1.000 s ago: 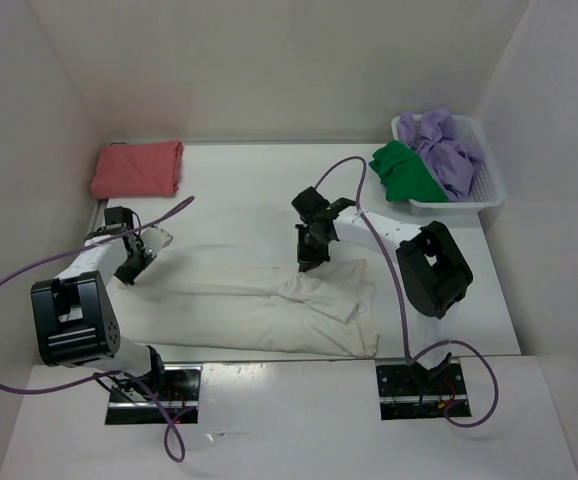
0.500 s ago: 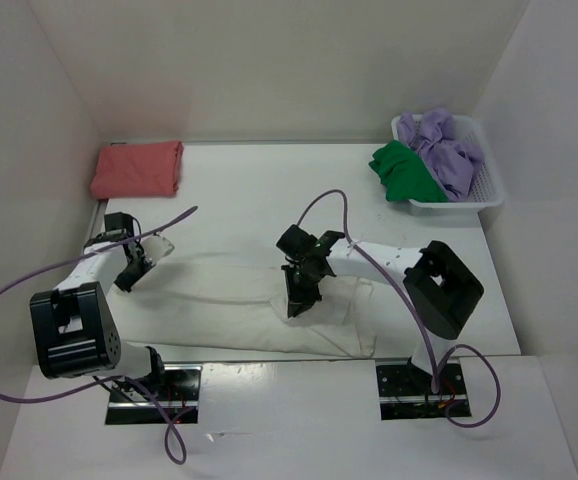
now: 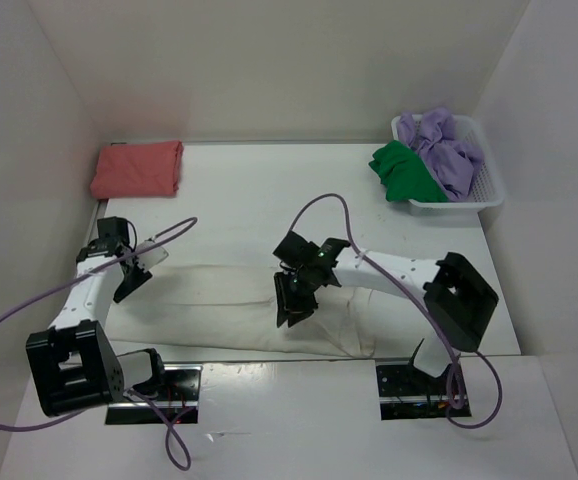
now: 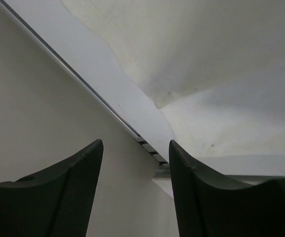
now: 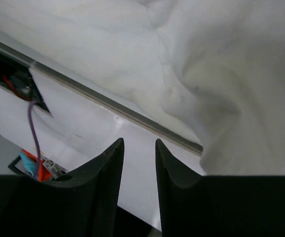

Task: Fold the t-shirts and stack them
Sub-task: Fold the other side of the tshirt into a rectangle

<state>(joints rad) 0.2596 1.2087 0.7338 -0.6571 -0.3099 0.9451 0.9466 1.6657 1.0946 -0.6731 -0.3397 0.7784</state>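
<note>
as right gripper [image 3: 290, 308] hangs ajar, over cream-white shirt [image 3: 209, 305]

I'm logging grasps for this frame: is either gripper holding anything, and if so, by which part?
Nothing is held. The left gripper and the right gripper both show empty gaps between their fingers, close to the cream-white shirt.

Table [image 3: 239, 190], cream shirt [image 3: 219, 300], basket [image 3: 492, 196], salmon shirt [image 3: 137, 169]

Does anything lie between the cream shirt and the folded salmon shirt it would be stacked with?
Nothing visible on the table between cream shirt and salmon shirt; only the left end effector and its purple cable hang over that stretch.
</note>
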